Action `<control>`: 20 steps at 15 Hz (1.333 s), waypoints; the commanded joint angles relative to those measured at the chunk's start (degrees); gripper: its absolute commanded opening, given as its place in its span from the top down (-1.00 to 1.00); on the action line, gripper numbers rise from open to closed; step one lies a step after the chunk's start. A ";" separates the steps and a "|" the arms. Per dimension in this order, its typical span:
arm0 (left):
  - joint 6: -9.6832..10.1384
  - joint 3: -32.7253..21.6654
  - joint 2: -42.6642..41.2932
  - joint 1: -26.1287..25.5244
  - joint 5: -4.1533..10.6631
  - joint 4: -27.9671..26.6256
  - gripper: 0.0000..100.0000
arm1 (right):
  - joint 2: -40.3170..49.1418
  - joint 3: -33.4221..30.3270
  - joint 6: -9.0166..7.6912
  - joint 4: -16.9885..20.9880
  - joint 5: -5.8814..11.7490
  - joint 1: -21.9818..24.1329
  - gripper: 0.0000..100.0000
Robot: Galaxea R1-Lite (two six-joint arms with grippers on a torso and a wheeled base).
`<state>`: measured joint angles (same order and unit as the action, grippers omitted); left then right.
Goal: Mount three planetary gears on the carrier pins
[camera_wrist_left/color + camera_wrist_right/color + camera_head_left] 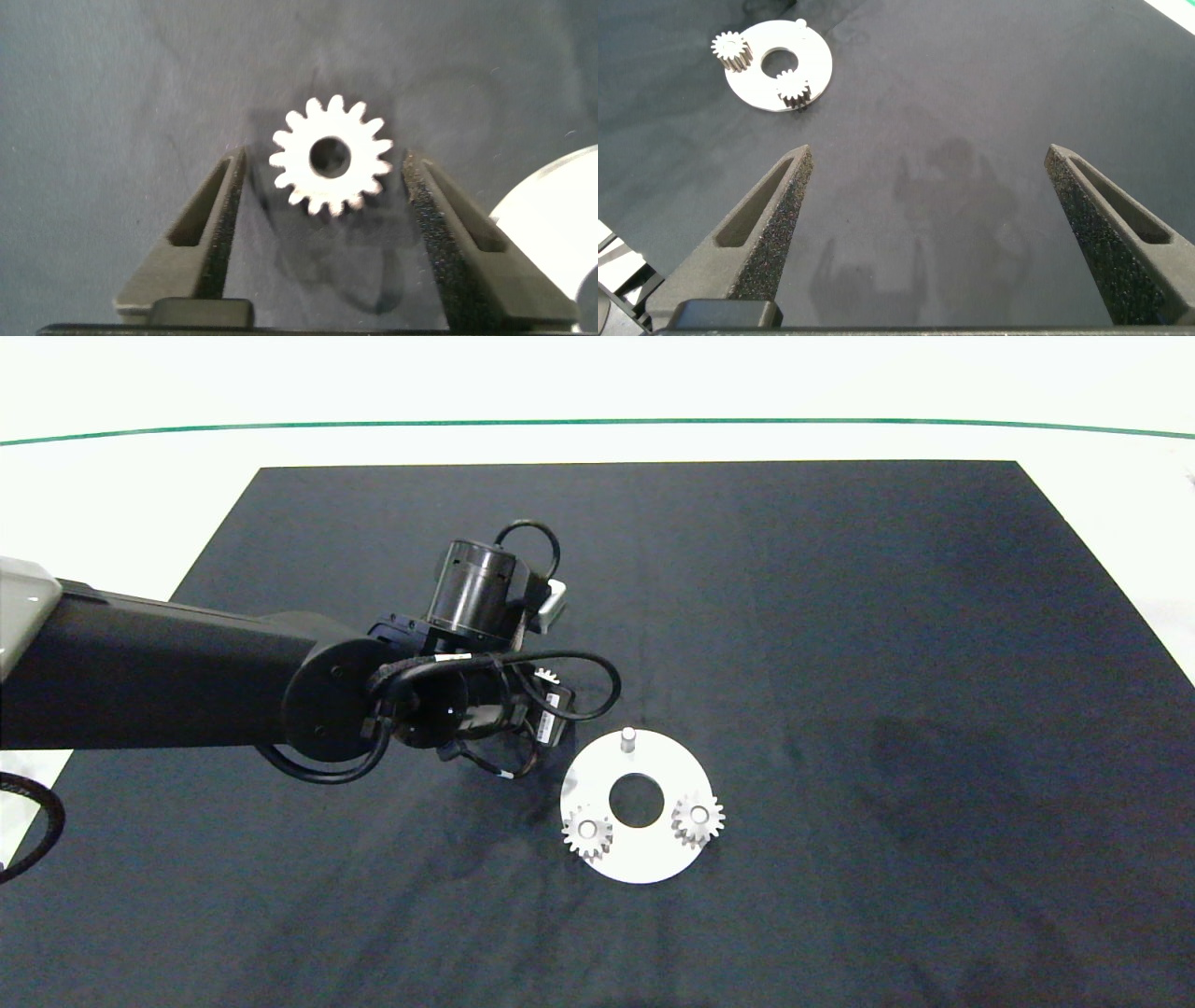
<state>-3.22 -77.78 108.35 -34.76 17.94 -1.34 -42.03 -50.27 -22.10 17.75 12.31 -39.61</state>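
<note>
The left gripper [322, 201] is down over the dark mat [840, 663], just beside the white disc [644, 854]. Its fingers [210, 233] stand apart on either side of a loose gear [330, 156] lying flat on the mat, not quite touching its teeth. On the disc, two gears [587, 833] [696, 818] already sit on their pins, while the third pin [628, 738] stands bare on the side nearest the left arm. The right gripper [929, 233] hangs well away over bare mat, fingers spread wide and holding nothing.
</note>
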 commanded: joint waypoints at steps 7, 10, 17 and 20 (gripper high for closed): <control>-0.12 -0.10 0.19 -0.84 0.16 0.99 0.06 | 0.02 0.09 -0.13 0.09 0.08 -0.03 -1.00; -0.12 1.14 0.11 -0.84 0.16 0.99 0.18 | -0.42 0.44 0.04 0.18 -0.18 -0.03 -1.00; -0.21 1.31 0.46 -1.02 1.30 1.34 0.45 | -0.42 0.35 0.04 0.18 -0.10 -0.03 -1.00; -0.21 1.14 0.55 -1.02 1.48 1.43 0.57 | -0.42 0.44 0.04 0.09 -0.01 -0.03 -1.00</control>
<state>-3.38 -76.59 108.57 -35.77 19.32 0.05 -42.30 -49.88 -21.91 17.82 12.23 -39.63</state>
